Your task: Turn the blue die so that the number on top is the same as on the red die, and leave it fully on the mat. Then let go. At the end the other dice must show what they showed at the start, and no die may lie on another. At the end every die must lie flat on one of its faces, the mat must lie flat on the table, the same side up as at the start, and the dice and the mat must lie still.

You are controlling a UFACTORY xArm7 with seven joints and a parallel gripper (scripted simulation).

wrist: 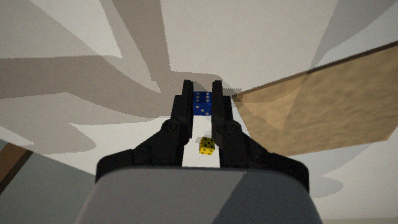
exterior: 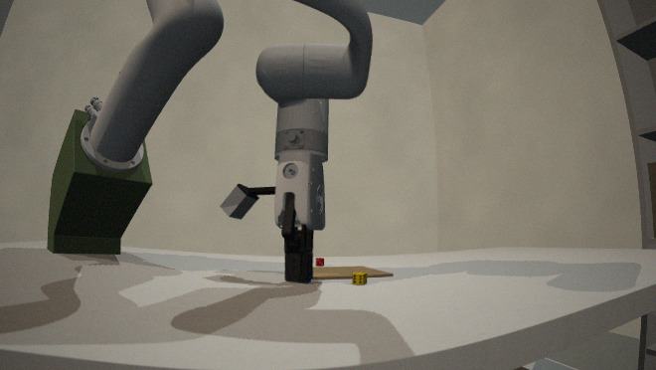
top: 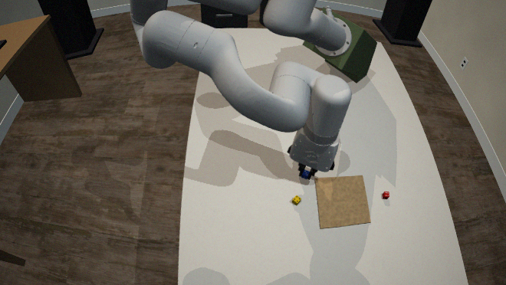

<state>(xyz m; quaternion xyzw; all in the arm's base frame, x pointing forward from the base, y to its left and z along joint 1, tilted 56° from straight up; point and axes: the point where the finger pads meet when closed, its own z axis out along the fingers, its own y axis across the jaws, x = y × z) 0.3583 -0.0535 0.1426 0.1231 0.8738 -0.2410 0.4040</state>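
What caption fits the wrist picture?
Claw shut on blue die, yellow die and mat nearby.

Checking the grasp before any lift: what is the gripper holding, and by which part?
The gripper is shut on the blue die, pinching two opposite side faces, beside the mat.

The robot arm [top: 230, 73] is made of fat, smooth, round tubes, light grey-white all over, joined like big bent sausages. It grows out of a round silver ring with little bolts [exterior: 111, 154], which sits on a dark green block [exterior: 94, 189] at the left of the side view. Lower down there is a darker grey band [exterior: 301, 140], a white wrist box with a round button shape, a small grey box on a thin black stick [exterior: 240, 200], and the black gripper [wrist: 202, 111] with two long thin fingers.
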